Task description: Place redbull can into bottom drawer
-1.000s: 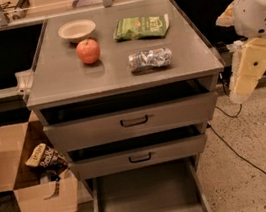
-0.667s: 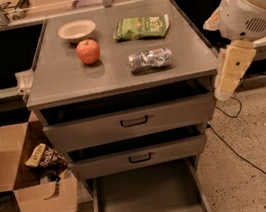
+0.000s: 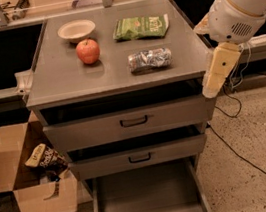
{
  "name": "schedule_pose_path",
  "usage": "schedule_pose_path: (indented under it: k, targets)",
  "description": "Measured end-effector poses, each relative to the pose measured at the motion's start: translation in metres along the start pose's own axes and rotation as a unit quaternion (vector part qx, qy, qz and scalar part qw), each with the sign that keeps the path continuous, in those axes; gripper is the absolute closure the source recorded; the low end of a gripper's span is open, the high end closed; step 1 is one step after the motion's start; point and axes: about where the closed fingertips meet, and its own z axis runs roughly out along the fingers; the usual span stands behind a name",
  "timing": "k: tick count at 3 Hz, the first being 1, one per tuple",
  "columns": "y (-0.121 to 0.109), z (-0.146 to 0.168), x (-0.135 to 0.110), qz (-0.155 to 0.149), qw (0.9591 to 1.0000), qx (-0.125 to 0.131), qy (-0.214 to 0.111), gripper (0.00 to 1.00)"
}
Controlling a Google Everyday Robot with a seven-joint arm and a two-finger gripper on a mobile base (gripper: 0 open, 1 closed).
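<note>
One redbull can [image 3: 149,59], lying on its side on the counter [image 3: 68,81], twd the front-right part of the top, long axis running left-right. Nothing's touching it.

Just behind it lies a green chip bag [image 3: 140,27], flat, w/ a small gap btw the two. Left of the can sits a red apple [image 3: 87,51], and behind the apple a pale bowl [image 3: 77,30], near the back-left corner.

Below the top there are 3 drawers. The top drawer [image 3: 131,122] and middle drawer [image 3: 139,156], both w/ black handles, are each out a little, a dark gap above each front. The bottom drawer [image 3: 146,202] is pulled well out, its flat grey floor in plain sight.

The gripper [image 3: 212,87] hangs off the counter's front-right corner, cream-coloured, angled down and left, its tip higher than the counter top. It's apart from the can and holds nothing. The jaws are apart. Above it is the robot's white arm [image 3: 242,3].

On the floor left of the cabinet: an open cardboard box [image 3: 24,197] w/ snack packets [image 3: 43,157] inside. On the right, a black cable [image 3: 248,159] trails over the speckled floor.
</note>
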Motion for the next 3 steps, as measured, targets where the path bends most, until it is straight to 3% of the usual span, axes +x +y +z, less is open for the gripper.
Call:
schedule_pose_path:
  k: [2, 3]
  targets:
    - [-0.052, 0.027, -0.015, -0.007, 0.9993, 0.015, -0.035, 0.00]
    - [-0.088, 0.062, -0.020, 0.002, 0.9985, 0.025, -0.048, 0.00]
